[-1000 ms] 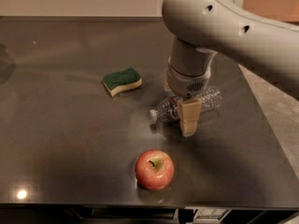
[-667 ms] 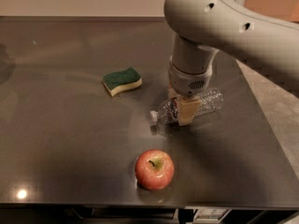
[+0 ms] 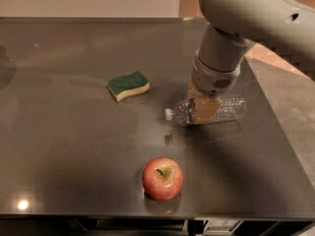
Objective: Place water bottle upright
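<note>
Camera view update: compared with a second ago my gripper (image 3: 204,109) is no longer hanging with its tan finger low in front of the water bottle (image 3: 229,107). It's now tucked in around the bottle's middle, right over the label area, and as far as I can judge it's closed on it. The bottle has also shifted a little, with its white cap (image 3: 169,114) sitting a bit higher and farther from the apple (image 3: 162,178) than before. I read that as the grasp being made and maybe the first bit of lift starting, though I can't tell for sure whether the bottle is clear of the table (image 3: 74,146). So the pick part looks basically done and the standing-up part hasn't happened at all. The bottle lies on its side, its long axis running crosswise through my gripper and roughly level. The cap end pokes out on the sponge (image 3: 128,85) side and the ribbed base sticks out the opposite way. The sponge is well apart from the gripper, and the apple too, nearer the camera. To finish I'd need to swing the cap end up about a quarter turn.
</note>
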